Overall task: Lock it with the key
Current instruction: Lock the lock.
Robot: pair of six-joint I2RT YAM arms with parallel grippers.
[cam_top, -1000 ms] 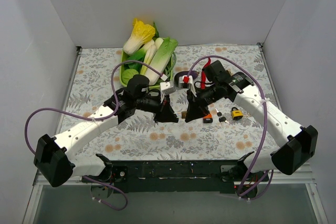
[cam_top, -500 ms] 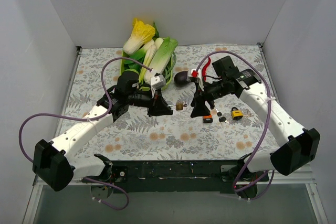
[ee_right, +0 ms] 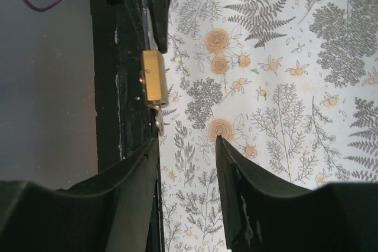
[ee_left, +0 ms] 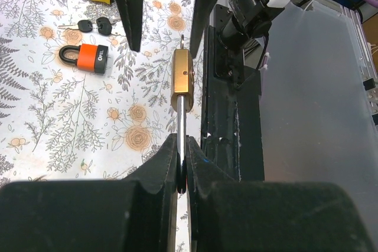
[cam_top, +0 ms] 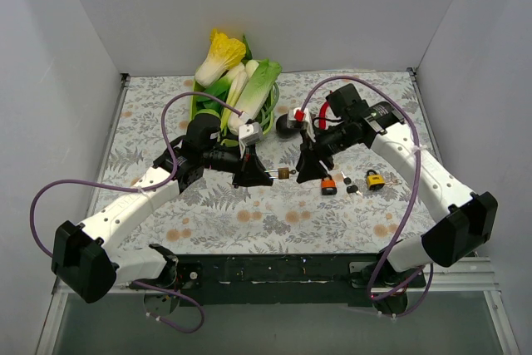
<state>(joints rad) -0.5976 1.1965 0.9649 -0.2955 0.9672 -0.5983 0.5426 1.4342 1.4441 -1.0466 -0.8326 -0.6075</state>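
White walls close in a fern-and-flower tablecloth (cam_top: 249, 222), and over its middle your two arms meet nose to nose. Your left arm stretches forward and inward from its base. The left gripper (ee_left: 182, 146) is pinched tight on the steel shackle of the brass padlock (ee_left: 182, 81), holding it clear of the cloth with the body pointing at the other arm. Your right arm runs forward along the right side, then bends back in toward centre. The right gripper (ee_right: 186, 140) has its jaws spread apart, facing the lock's free end and clamped on nothing. A small silvery key (ee_right: 160, 121) sticks out of that end, close by the spread fingertips; whether one touches it you cannot tell. On the cloth just beside the right gripper lie an orange padlock (cam_top: 329, 186), a pair of black-headed keys (cam_top: 351, 189) and a yellow padlock (cam_top: 375, 179). At the far edge sits a bunch of leafy vegetables (cam_top: 249, 81)
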